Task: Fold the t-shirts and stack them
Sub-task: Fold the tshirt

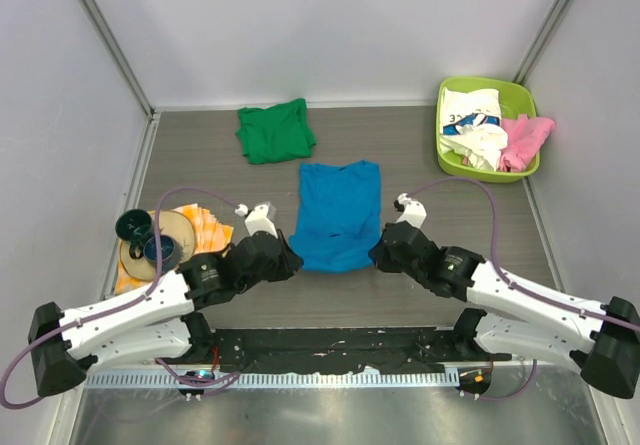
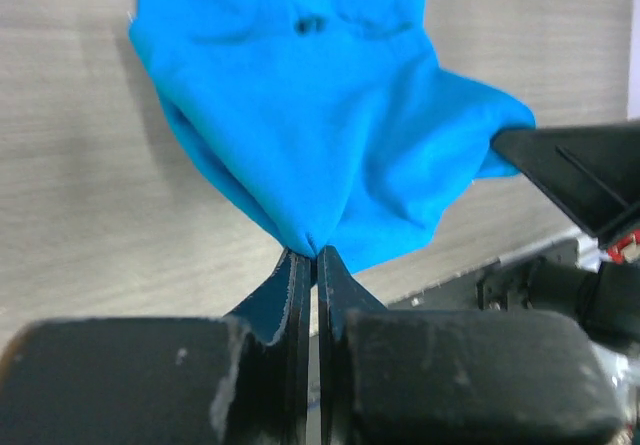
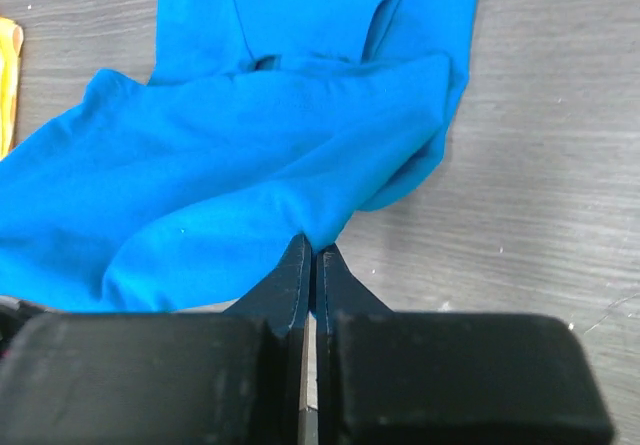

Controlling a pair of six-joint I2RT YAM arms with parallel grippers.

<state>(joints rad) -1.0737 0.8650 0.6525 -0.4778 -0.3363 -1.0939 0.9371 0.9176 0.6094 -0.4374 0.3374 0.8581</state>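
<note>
Left gripper (image 2: 315,253) and right gripper (image 3: 312,250) each clamp a near corner of the blue shirt (image 1: 338,213) on the table (image 1: 200,155).
Uneven lifting could slip a thinly pinched corner free, skewing the fold.

I hold the blue shirt (image 1: 338,215) by its near corners, spread on the worktop (image 1: 200,165); the green shirt (image 1: 275,131) lies folded behind it, the white shirt (image 1: 470,113) and pink shirt (image 1: 527,137) heaped far right.

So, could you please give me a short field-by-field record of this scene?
left tool: shut on blue t-shirt, near-left edge
right tool: shut on blue t-shirt, near-right edge
green t-shirt: lies beyond the blue one, apart from it
green bin: far right, holds white printed shirt and pink shirt
</note>
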